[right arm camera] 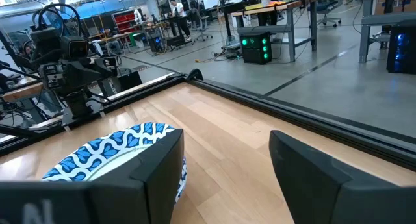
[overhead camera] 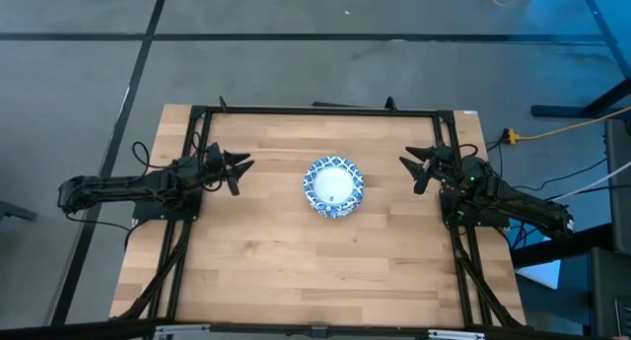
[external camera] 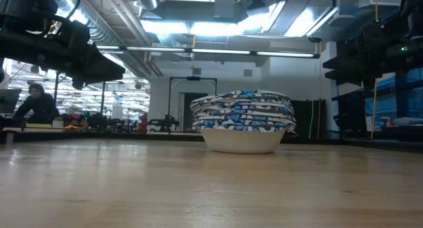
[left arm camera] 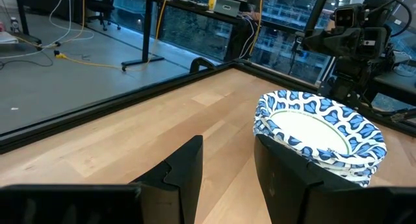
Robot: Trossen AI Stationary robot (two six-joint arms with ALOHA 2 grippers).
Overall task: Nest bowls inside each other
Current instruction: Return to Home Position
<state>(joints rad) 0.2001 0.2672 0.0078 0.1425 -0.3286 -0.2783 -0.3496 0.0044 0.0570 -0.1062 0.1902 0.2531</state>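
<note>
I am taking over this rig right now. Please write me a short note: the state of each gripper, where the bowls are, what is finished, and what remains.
Left gripper: open, empty, above the table, to the left of the bowls and apart from them.
Right gripper: open, empty, to the right of the bowls and apart from them.
Bowls: one upright nested stack near the table's middle. No loose bowl shows in any view.
Done: nesting looks complete.
Left: apparently nothing for the bowls; at most, parking the arms.
</note>
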